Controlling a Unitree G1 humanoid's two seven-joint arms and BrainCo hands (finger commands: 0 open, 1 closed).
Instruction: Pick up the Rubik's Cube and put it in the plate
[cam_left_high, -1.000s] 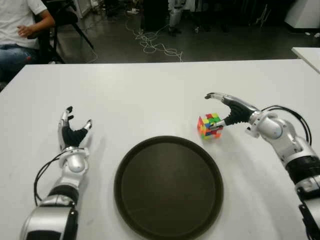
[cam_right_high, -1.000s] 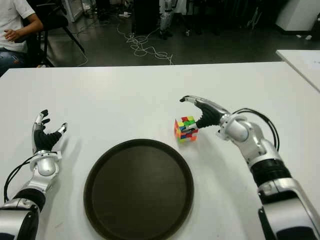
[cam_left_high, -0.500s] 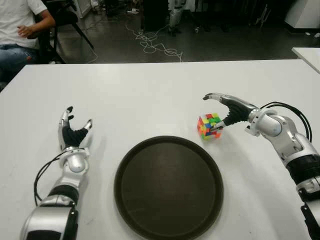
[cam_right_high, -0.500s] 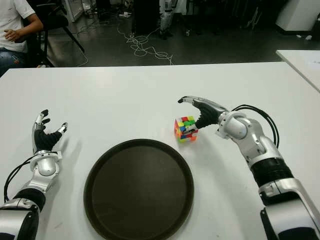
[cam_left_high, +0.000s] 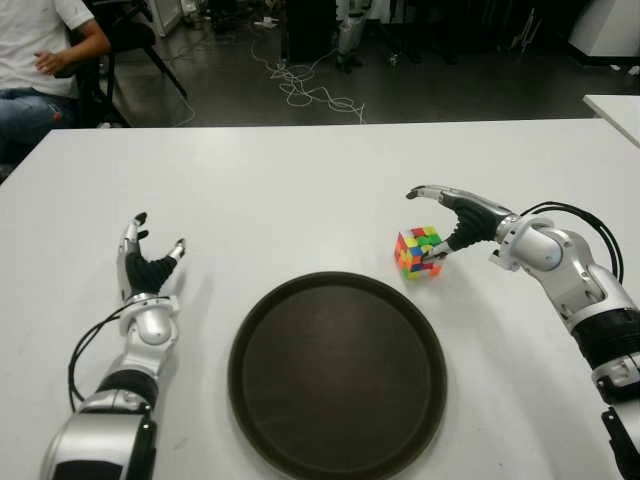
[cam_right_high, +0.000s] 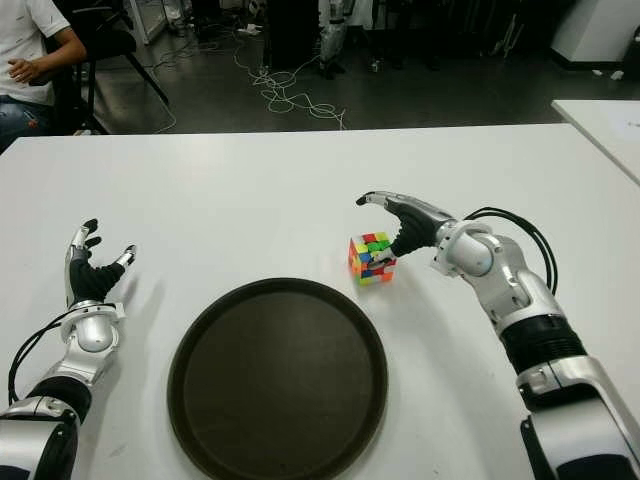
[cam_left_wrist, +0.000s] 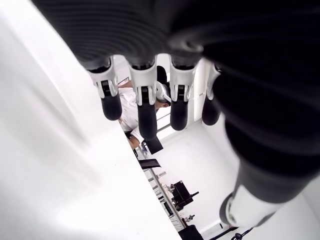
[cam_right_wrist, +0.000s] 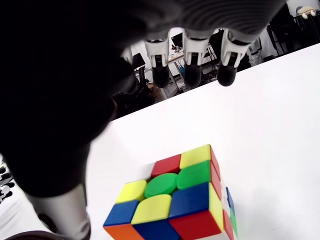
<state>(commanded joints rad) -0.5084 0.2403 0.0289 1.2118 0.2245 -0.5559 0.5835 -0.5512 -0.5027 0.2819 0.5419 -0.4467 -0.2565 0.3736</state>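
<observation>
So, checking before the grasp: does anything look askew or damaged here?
Nothing stands out. The Rubik's Cube sits flat and intact on the table beside the plate, under the open right hand.

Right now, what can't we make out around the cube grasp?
- Thumb contact: in the eye views the right hand arches over the Rubik's Cube; whether the thumb touches it is too small to tell.
- Cube's bottom edge: cut off by the right wrist view's frame.
- Plate: only a sliver shows in the right wrist view.
- Left hand, beside the plate: table contact unclear.
</observation>
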